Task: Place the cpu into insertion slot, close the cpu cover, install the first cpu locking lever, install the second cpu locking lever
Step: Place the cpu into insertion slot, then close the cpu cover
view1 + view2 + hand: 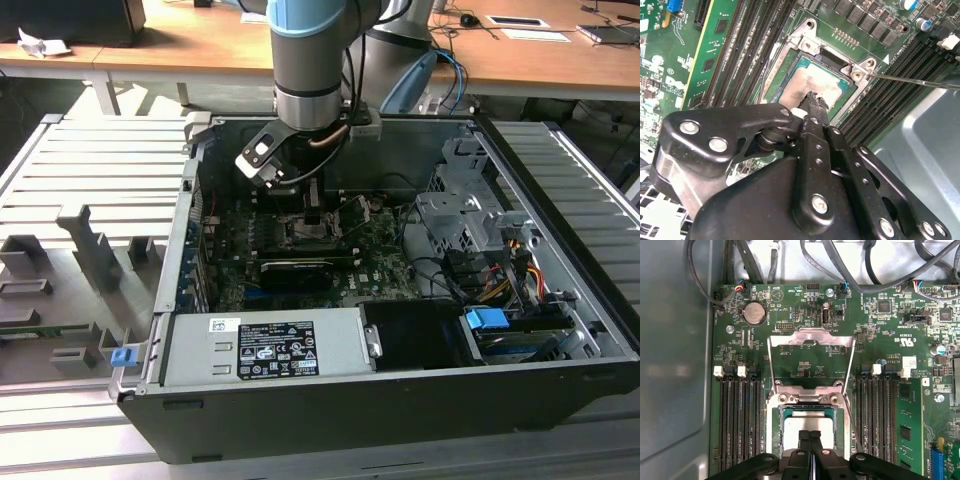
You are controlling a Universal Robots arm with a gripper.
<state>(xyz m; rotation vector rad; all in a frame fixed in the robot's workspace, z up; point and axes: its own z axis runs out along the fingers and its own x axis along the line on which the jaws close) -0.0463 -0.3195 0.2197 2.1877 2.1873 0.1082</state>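
Although the claw's (810, 436) two fingers are pressed flat together, they pinch nothing. The joined tips rest on, or just above, the pale face of the cpu (807, 422); contact can't be confirmed. In the second wrist view the claw (816, 99) points at the near half of the cpu (812, 80), tips slightly off centre.

The cpu lies flat and square inside the insertion slot (774, 415), so it looks already seated, directly under the fingertips, not off to a side.

Key relation: the cpu cover (810, 337) is swung open. It stands off the slot's edge on the side toward the coin battery (753, 313), hinge running crosswise there, and green board shows through its window. So the cover sits beyond the cpu from the claw, apart from the fingers, with nothing between.

A thin locking lever (910, 80) runs out from a slot corner, unlatched by the look of it and well clear of the fingers. Memory slots (737, 420) flank the slot on both sides.

In the exterior view the arm (310, 60) drops straight down, claw (312, 218) low over the board inside the open computer case (350, 425), which sits on a ribbed desk (100, 170).
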